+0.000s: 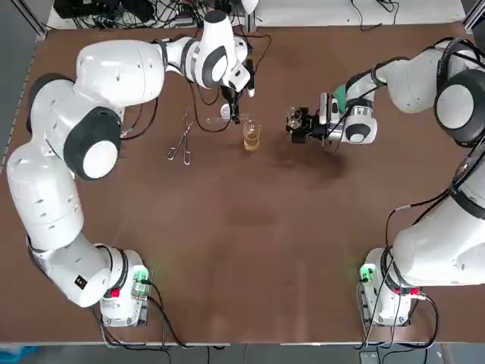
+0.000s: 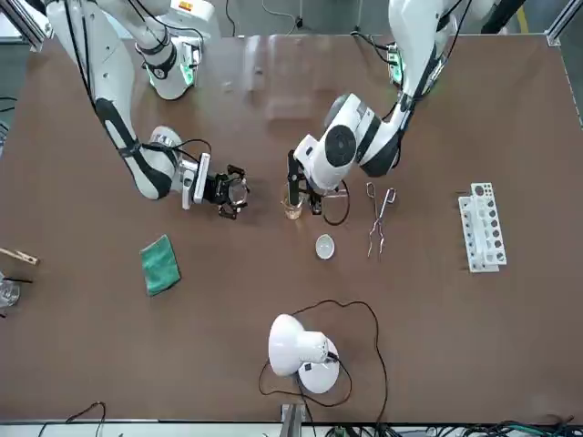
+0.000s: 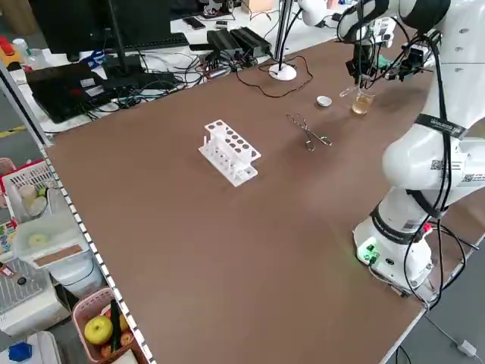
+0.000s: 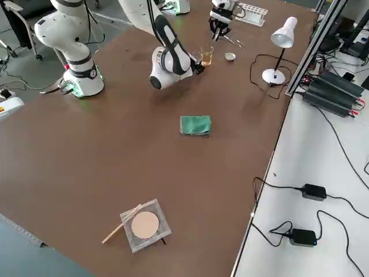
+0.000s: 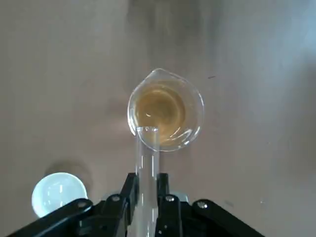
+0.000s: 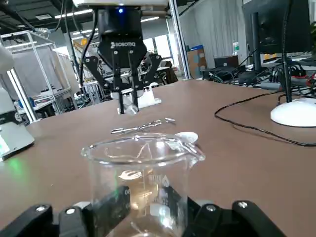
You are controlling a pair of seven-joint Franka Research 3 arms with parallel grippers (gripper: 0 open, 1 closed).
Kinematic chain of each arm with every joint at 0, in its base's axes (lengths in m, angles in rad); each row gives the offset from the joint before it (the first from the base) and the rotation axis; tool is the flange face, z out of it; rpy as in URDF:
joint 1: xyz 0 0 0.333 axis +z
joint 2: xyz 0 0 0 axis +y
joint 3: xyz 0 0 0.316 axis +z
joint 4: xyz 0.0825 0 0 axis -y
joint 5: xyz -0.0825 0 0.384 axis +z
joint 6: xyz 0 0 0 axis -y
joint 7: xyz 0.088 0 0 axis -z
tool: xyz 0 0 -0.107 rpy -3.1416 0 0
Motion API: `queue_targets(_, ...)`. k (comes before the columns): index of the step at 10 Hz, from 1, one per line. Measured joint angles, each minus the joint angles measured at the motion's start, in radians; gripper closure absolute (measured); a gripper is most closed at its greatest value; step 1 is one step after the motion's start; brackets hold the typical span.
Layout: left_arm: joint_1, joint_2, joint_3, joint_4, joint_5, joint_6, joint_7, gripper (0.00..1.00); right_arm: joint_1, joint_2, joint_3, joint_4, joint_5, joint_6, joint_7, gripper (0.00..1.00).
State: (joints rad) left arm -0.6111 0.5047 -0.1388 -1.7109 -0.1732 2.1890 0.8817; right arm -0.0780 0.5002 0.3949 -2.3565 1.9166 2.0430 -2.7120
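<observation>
Left end effector (image 1: 234,114) gripping one test tube (image 5: 146,163), right end effector (image 1: 297,123) gripping empty beaker (image 6: 143,168), one amber beaker (image 1: 251,136)

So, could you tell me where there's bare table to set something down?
The wide brown stretch of table between the two arm bases is bare. So is the strip between tweezers and tube rack. It is crowded round the amber beaker, where the left tool holds a test tube and the right tool an empty beaker.

Base of beaker (image 6: 142,165) unseen, perhaps behind 2 fingers (image 6: 116,205) of right hand (image 6: 143,207).
</observation>
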Motion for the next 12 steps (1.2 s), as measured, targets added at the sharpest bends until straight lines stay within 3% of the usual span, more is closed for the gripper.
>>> queue_targets(3, -0.048, 0.032, 0.015, 0.017, 0.025, 0.001, -0.065, 0.79, 0.015, 0.0, 0.0, 0.009, -0.018, 0.002, 0.005, 0.62)
queue_targets(5, -0.102, 0.036, 0.075, 0.024, 0.039, 0.001, -0.072, 0.79, 0.03, 0.0, 0.0, 0.011, -0.024, 0.003, 0.016, 0.62)
queue_targets(9, -0.12, 0.036, 0.096, 0.028, 0.075, 0.0, -0.073, 0.79, 0.035, 0.0, 0.0, 0.012, -0.032, 0.003, 0.038, 0.62)
queue_targets(12, -0.227, 0.037, 0.208, 0.043, 0.076, -0.042, -0.073, 0.79, 0.035, 0.0, 0.0, 0.011, -0.032, 0.003, 0.041, 0.62)
